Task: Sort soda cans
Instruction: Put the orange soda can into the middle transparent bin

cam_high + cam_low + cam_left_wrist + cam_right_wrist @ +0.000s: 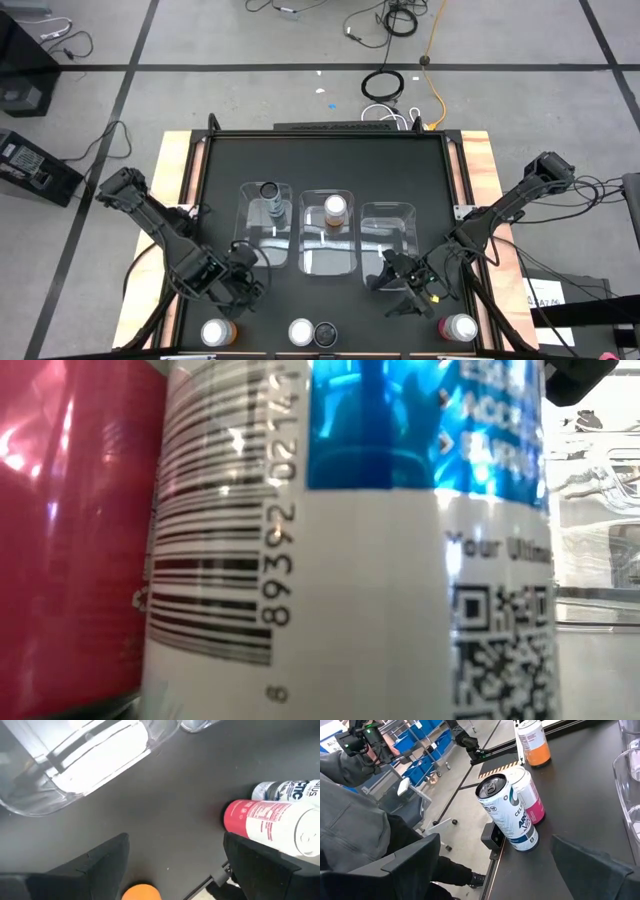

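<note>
Three clear bins stand mid-table. The left bin [265, 215] holds a dark can [271, 195], the middle bin [330, 235] an orange can [335, 208], and the right bin [390, 232] holds none. Along the near edge stand an orange can [218, 332], a pink-and-white can [301, 332] [270, 822], a white-and-blue can with a dark top [326, 333] [507, 812], and another can [459, 327]. My left gripper [243, 283] [175, 865] hovers open between the left bin and the near orange can [141, 892]. My right gripper [400, 290] [495, 865] hovers open near the right bin.
In the low view the pink can [70, 520] and the white-and-blue can [350, 540] fill most of the picture, with the bins [600, 510] behind. A person in a grey sleeve [350, 830] stands beyond the table's near edge. Wooden borders flank the black mat [330, 160].
</note>
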Action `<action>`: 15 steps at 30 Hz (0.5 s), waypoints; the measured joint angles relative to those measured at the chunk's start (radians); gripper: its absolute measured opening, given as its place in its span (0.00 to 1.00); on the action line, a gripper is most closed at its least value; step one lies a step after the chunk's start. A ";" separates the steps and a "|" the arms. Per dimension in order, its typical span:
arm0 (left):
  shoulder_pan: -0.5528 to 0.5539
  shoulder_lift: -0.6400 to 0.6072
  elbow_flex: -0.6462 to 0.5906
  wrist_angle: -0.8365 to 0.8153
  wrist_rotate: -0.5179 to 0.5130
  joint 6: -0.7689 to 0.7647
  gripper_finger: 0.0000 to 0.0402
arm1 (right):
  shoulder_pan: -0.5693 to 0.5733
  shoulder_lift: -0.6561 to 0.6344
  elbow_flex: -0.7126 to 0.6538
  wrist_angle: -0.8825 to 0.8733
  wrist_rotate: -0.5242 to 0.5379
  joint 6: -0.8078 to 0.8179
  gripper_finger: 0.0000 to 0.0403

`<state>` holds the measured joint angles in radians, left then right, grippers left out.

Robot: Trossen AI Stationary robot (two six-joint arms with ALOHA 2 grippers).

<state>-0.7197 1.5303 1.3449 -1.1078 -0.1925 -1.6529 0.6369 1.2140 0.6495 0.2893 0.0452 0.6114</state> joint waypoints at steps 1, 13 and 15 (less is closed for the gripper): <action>0.000 0.000 0.000 0.000 0.000 0.011 0.83 | 0.000 0.000 0.000 0.000 0.000 -0.002 0.92; 0.000 0.000 0.000 -0.001 0.004 0.020 0.97 | 0.000 0.000 0.000 -0.003 0.000 -0.014 0.92; 0.000 0.000 0.000 0.003 0.003 0.011 0.96 | 0.000 0.000 0.000 -0.003 0.000 -0.014 0.92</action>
<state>-0.7193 1.5303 1.3449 -1.1052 -0.1890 -1.6415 0.6369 1.2140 0.6495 0.2867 0.0456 0.5973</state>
